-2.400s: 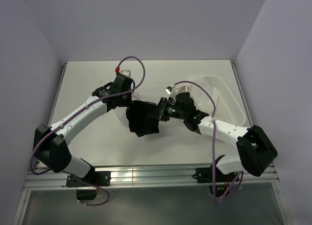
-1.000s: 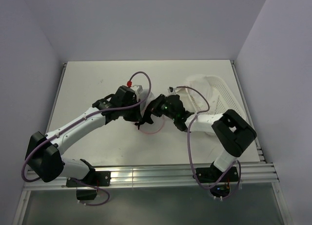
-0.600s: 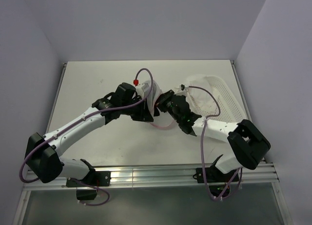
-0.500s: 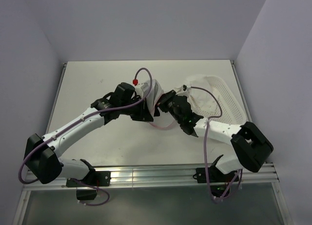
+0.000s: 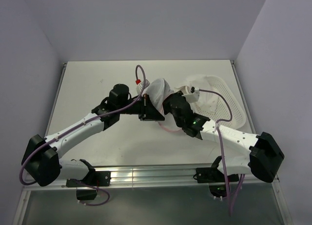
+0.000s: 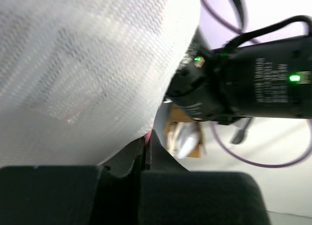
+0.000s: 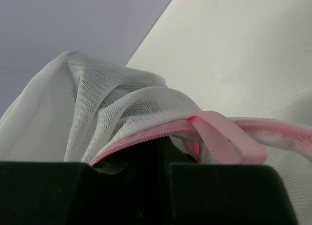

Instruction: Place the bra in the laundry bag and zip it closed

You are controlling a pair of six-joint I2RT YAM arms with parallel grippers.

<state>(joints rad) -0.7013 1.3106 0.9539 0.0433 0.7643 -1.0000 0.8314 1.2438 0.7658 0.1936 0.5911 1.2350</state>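
Observation:
The laundry bag (image 5: 158,90), white mesh with pink zipper trim, hangs bunched above the table between both grippers. My left gripper (image 5: 148,109) is shut on its rim; in the left wrist view the jaws (image 6: 145,142) pinch a bit of pink trim under the mesh (image 6: 87,64). My right gripper (image 5: 169,105) is at the bag's right side, shut at the pink zipper (image 7: 146,136) in the right wrist view (image 7: 163,148). A pink loop of trim (image 5: 168,128) hangs below. The bra is hidden; I cannot tell whether the dark mass under the bag is bra or fingers.
The white perforated basket (image 5: 229,101) stands at the right of the table (image 5: 97,84), with white cloth (image 5: 200,84) in it next to my right wrist. Purple cables loop over both arms.
The black bra, which hung from my right gripper, has gone out of sight. Both grippers have lifted the bag off the table and moved it up and right.

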